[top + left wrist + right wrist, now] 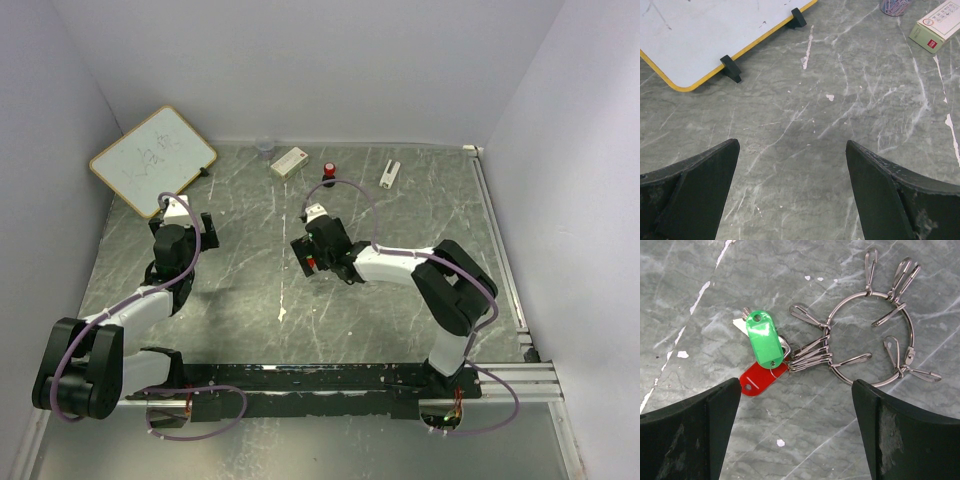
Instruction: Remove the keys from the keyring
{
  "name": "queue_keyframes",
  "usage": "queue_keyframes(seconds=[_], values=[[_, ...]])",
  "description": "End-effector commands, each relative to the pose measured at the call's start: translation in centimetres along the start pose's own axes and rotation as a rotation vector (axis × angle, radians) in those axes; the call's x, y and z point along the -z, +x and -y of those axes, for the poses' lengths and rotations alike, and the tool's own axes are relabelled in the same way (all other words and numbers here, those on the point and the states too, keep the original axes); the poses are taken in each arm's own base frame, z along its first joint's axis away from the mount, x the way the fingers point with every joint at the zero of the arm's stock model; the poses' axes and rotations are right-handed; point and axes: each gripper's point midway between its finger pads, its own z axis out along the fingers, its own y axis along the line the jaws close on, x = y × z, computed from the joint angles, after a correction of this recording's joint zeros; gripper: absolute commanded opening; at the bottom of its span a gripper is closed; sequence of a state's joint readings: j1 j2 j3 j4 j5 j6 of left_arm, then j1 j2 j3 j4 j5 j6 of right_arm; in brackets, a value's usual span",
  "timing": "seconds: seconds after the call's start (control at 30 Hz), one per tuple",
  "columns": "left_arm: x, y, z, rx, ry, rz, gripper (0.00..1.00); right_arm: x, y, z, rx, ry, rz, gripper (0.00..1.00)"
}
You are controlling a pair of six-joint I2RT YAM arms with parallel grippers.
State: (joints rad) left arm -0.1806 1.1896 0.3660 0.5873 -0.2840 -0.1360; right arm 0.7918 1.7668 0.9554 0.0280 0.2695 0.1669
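My right claw [795, 384] is released, its jaws spread above the keyring [910, 330], which lies flat on the table [700, 280]. The keys [763, 347], green atop red, sit against its left side. My left claw [792, 143] stands open near the whiteboard [700, 35].

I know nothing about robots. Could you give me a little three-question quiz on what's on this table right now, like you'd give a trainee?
1. Which colours are the heads of the keys beside the keyring? A: green and red. B: blue and yellow. C: black and white.
2. True or false: the right arm's fingers stand open, gripping nothing.
3. What yellow-edged thing does the left wrist camera see at the far left of the table?
Key: 1 A. 2 True. 3 The whiteboard.
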Motion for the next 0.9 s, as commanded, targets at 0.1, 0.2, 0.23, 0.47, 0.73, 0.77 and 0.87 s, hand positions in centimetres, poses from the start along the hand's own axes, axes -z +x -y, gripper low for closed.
queue_keyframes(seconds=[0.1,0.2,0.23,0.47,0.73,0.77,0.87], values=[[-0.5,-2.0,0.8,0.019,0.023,0.055,0.99,-1.0,-0.9,-0.5,0.02,-0.004,0.02,0.89],[-0.6,-1.9,0.9,0.017,0.025,0.052,0.99,-1.3,-0.5,-0.8,0.024,-0.017,0.009,0.86],[-0.6,-1.9,0.9,0.017,0.026,0.051,0.99,-1.3,-1.7,-1.0,0.017,-0.021,0.033,0.86],[-0.6,-1.9,0.9,0.016,0.028,0.051,0.99,-1.7,-2.2,-1.7,0.032,-0.032,0.037,0.84],[-0.6,-2.0,0.8,0.016,0.022,0.053,0.99,-2.3,-1.7,-2.2,0.039,-0.037,0.017,0.75],[-0.6,-2.0,0.8,0.016,0.023,0.053,0.99,-2.4,-1.5,-2.1,0.042,-0.036,0.011,0.74],[-0.6,-2.0,0.9,0.017,0.024,0.053,0.99,-2.5,-0.8,-2.0,0.04,-0.03,-0.002,0.74]])
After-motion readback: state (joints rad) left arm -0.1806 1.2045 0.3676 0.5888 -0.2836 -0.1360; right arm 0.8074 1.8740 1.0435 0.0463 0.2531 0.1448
